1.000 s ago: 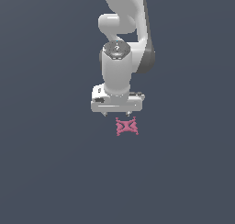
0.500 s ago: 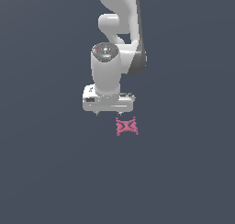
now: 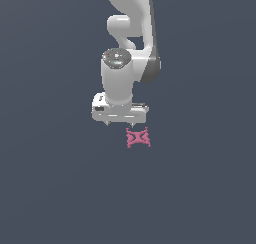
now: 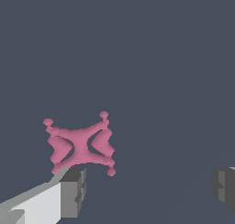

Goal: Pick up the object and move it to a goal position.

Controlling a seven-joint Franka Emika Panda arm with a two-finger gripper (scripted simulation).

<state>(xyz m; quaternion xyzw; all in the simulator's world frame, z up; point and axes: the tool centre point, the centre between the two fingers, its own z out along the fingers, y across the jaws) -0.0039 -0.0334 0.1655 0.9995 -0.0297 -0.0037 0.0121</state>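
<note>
On bare dark floor, pink object lies unobstructed, claw spread wide just beside it.

**Tool above the pink piece**

We see the white arm reaching down from the top of the exterior view, its tool pointing at the plain dark counter. Only two short fingertips show beneath it. The pink spiky piece lies just below, toward the exterior view's right, untouched.
</note>
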